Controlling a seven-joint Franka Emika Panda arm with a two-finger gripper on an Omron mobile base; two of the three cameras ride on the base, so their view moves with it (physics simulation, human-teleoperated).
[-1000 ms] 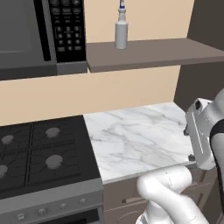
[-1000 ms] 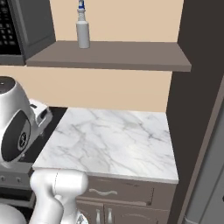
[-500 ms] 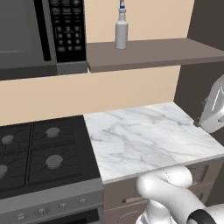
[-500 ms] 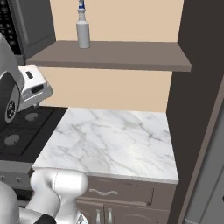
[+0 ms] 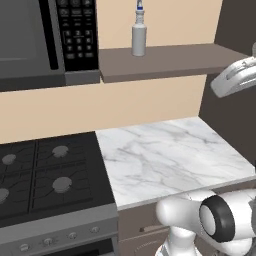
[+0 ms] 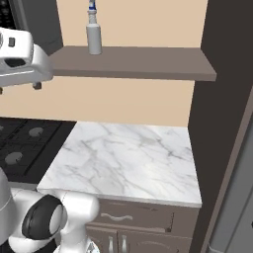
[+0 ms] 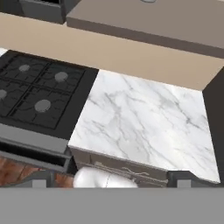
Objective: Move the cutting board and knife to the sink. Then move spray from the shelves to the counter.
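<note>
Small light-grey spray bottle (image 5: 139, 35) with a blue-and-white top, upright on the flat brown wall shelf (image 5: 175, 59). Black microwave (image 5: 47, 40) just left. Below, white marble worktop (image 5: 170, 155) beside a black stove (image 5: 50, 177).

Even, flat rendered light, soft faint shadows, no glare, slightly low-resolution blur.

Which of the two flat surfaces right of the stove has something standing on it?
The shelf, the brown slab on the wall: the spray stands upright near its left end. The marble counter below it is bare.
</note>
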